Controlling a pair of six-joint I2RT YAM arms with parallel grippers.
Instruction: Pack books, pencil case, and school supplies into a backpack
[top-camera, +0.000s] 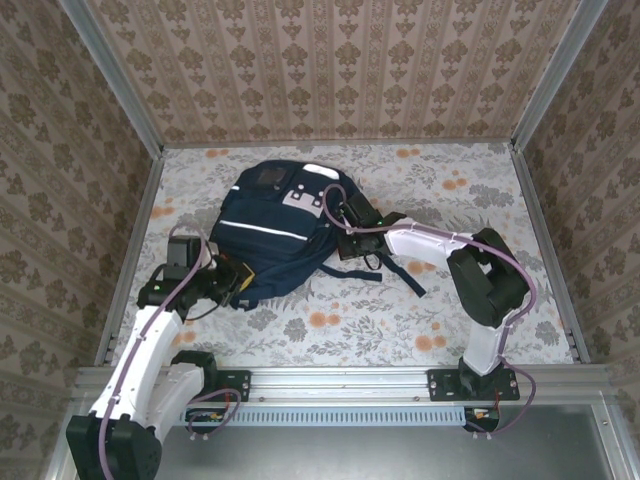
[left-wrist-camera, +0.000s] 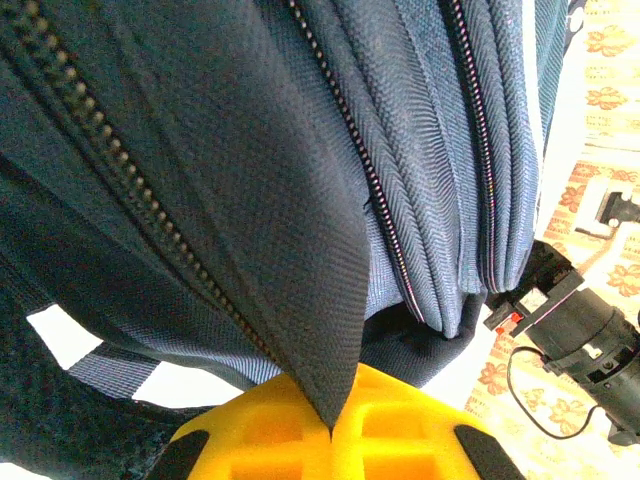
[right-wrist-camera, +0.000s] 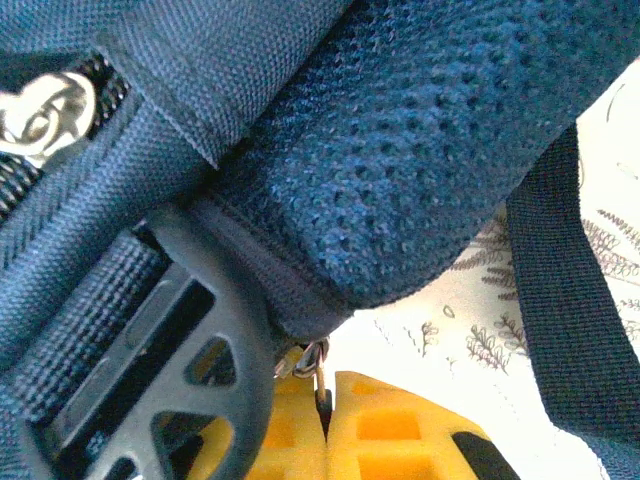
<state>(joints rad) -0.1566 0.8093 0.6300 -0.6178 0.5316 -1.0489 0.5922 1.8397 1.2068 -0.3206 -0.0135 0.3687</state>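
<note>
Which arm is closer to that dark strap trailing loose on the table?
Right. The right gripper grips the backpack just beside the strap; the left gripper is at the bag's opposite edge.

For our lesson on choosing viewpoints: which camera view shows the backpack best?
Top external: the whole backpack is visible, with its white stripe and straps. The left wrist view gives close-up fabric and zips; the right wrist view, mesh padding and a buckle.

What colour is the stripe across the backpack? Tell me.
White. The stripe runs across the navy backpack, clearest in the top external view.
</note>
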